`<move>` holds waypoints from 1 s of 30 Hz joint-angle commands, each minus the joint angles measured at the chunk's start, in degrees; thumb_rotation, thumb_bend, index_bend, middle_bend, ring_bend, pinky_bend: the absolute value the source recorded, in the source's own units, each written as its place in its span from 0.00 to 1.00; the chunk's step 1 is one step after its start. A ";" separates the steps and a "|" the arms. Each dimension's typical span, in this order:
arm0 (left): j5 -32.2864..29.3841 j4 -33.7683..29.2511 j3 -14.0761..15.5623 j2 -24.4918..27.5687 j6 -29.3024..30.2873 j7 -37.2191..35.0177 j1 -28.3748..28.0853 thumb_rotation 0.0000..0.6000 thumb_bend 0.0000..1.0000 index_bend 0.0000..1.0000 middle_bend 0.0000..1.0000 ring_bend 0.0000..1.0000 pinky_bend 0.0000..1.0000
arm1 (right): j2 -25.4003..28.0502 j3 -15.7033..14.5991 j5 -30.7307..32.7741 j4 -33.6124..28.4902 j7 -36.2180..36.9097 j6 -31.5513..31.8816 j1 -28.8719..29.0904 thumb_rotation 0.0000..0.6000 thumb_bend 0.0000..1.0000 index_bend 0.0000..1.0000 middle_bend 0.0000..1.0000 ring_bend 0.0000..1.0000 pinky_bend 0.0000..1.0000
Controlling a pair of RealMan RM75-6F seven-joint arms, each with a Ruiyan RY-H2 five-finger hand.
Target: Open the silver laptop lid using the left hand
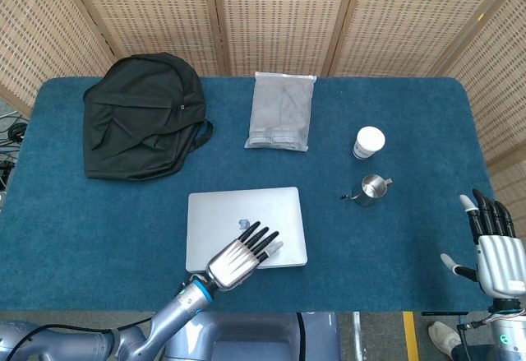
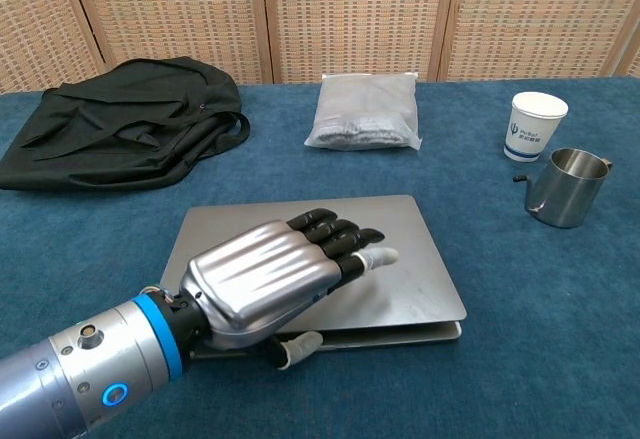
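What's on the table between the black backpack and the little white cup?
A grey plastic-wrapped package lies between the black backpack and the white paper cup. Both views show it, the head view most clearly. Around it is bare blue tablecloth.

Left hand (image 2: 272, 284): silver ribbed back, black fingers, white tips, blue wrist ring, grey forearm; right hand (image 1: 497, 250): matched silver and black
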 commanded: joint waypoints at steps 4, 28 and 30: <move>-9.45 -3.24 -5.67 -3.05 5.99 11.60 2.30 1.00 0.45 0.00 0.00 0.00 0.00 | 0.05 -0.02 -0.05 0.01 0.24 0.03 -0.02 1.00 0.00 0.00 0.00 0.00 0.00; -23.88 4.24 -16.80 -4.34 3.04 12.22 -9.55 1.00 0.45 0.00 0.00 0.00 0.00 | -1.00 -5.86 -15.03 7.69 19.05 -8.10 8.45 1.00 0.31 0.15 0.12 0.02 0.19; -24.22 4.55 -17.00 -4.35 3.33 11.56 -10.28 1.00 0.45 0.00 0.00 0.00 0.00 | -1.83 -6.08 -15.58 8.32 20.84 -10.89 10.69 1.00 0.39 0.17 0.14 0.04 0.19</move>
